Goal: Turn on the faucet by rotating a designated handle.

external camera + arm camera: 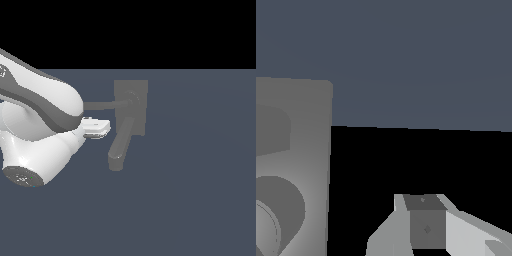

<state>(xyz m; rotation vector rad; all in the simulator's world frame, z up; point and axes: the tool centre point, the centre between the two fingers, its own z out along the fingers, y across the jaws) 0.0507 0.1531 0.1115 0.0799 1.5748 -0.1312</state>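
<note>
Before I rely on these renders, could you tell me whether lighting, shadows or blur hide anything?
Exterior view: flat, even light, no cast shadows; the matte grey wall faucet and its thin grey lever handle look soft-edged, and the white arm covers the lever's tip. Wrist view: the faucet's back plate is cropped at the frame edge, without glare.
</note>
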